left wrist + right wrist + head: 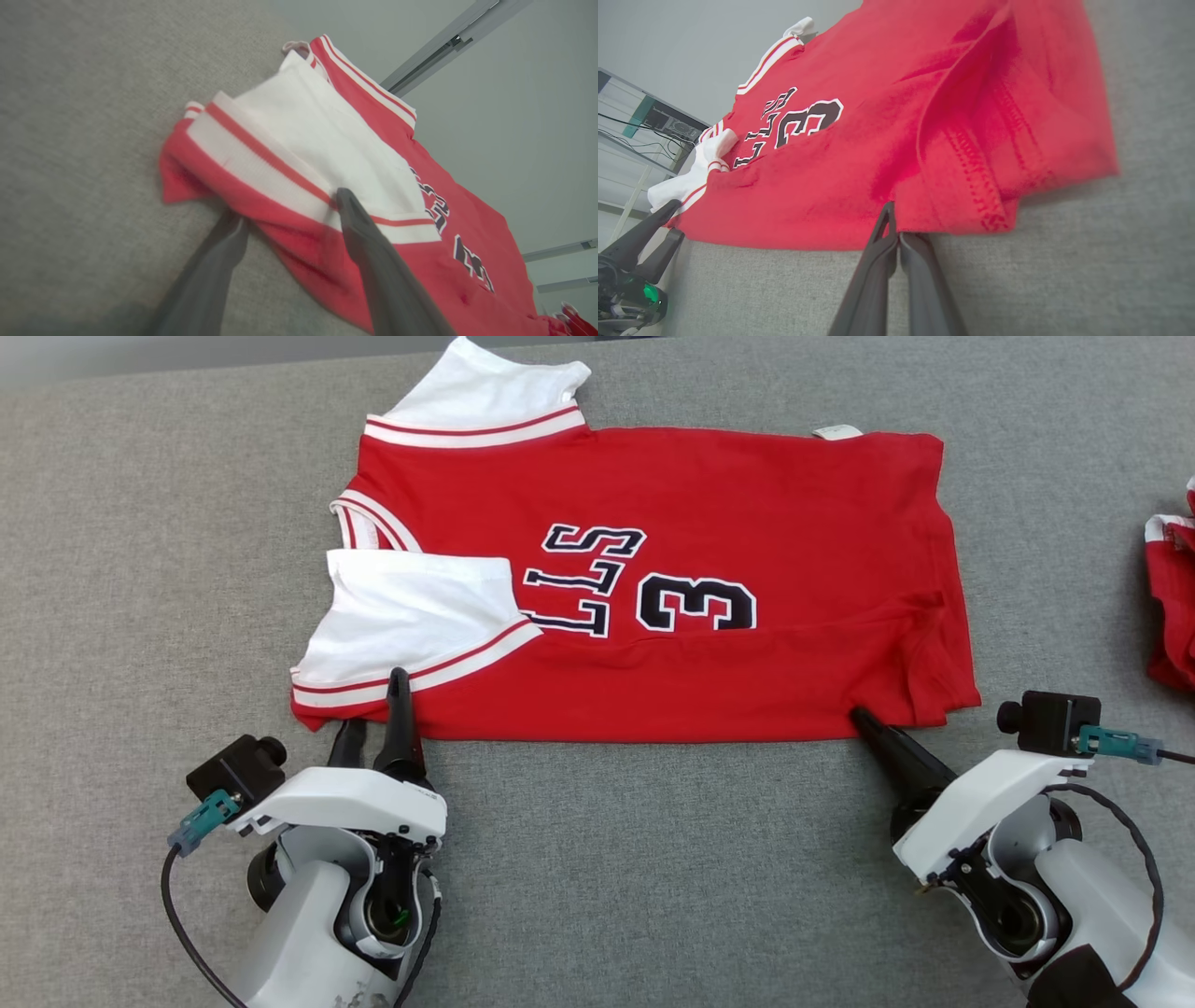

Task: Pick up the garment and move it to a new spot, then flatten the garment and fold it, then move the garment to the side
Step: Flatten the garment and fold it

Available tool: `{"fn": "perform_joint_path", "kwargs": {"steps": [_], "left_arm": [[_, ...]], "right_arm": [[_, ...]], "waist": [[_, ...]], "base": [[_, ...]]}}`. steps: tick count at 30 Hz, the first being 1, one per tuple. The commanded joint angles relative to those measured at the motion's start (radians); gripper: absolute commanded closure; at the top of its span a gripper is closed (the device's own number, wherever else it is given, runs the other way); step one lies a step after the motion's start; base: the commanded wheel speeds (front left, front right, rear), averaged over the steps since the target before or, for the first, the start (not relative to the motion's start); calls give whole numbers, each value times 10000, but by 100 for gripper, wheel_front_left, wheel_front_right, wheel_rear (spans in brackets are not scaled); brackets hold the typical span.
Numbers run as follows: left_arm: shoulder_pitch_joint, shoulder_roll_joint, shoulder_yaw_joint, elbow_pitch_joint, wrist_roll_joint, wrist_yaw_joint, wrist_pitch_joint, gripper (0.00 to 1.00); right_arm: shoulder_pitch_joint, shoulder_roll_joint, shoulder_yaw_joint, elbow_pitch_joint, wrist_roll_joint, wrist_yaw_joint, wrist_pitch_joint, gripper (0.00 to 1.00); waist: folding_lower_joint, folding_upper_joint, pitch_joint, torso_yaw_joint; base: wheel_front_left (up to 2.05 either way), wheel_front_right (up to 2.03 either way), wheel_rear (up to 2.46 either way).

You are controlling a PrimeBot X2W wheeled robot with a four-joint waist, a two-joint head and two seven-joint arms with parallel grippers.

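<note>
- The red shirt (747, 523) lies flat in the middle of the grey table (653, 859).
- Its long side runs left to right, with the neck to the robot's left and the hem to its right.
- The left claw (373, 700) is open, and one finger sits on the white sleeve (411, 616).
- The right claw (857, 714) is closed, pinching the shirt's near edge by the hem.
- Another red and white cloth (1174, 607) lies far to the right, well apart.
</note>
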Motion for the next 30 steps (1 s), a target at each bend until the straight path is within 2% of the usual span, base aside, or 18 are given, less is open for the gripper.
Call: {"fn": "perform_joint_path", "kwargs": {"steps": [1,14,15,16,17,18,19,21,22,30], "left_arm": [[207,30,91,109,38,-108,82,100],[614,98,628,62,396,78,53,100],[630,98,658,55,412,84,53,100],[630,98,658,55,412,84,53,100],[653,98,679,53,427,86,52,100],[669,98,702,53,442,85,52,100],[694,98,719,49,457,86,50,100],[724,93,745,45,454,93,51,100],[724,90,754,46,464,98,51,100],[748,78,808,-16,514,100,51,100]], "right_arm": [[55,-53,-112,87,-38,2,-66,100],[97,9,-553,522,-11,-1,-229,100],[105,5,-582,552,-20,-1,-256,91],[105,5,-582,552,-20,-1,-256,91],[108,4,-619,575,-27,-1,-260,72],[115,7,-635,589,-31,-2,-272,58],[122,6,-651,604,-36,-2,-274,55],[132,0,-698,638,-42,-1,-305,11],[127,7,-730,659,-42,-1,-319,0],[94,3,-839,835,-26,2,-269,0]], "waist": [[0,0,-20,11],[0,0,-220,41],[0,0,-240,41],[0,0,-240,41],[0,0,-259,41],[0,0,-280,42],[0,0,-301,42],[0,0,-338,43],[0,0,-354,45],[0,0,-385,62]], "base": [[0,0,0],[0,0,0],[0,0,0],[0,0,0],[0,0,0],[0,0,0],[0,0,0],[0,0,0],[0,0,0],[0,0,0]]}}
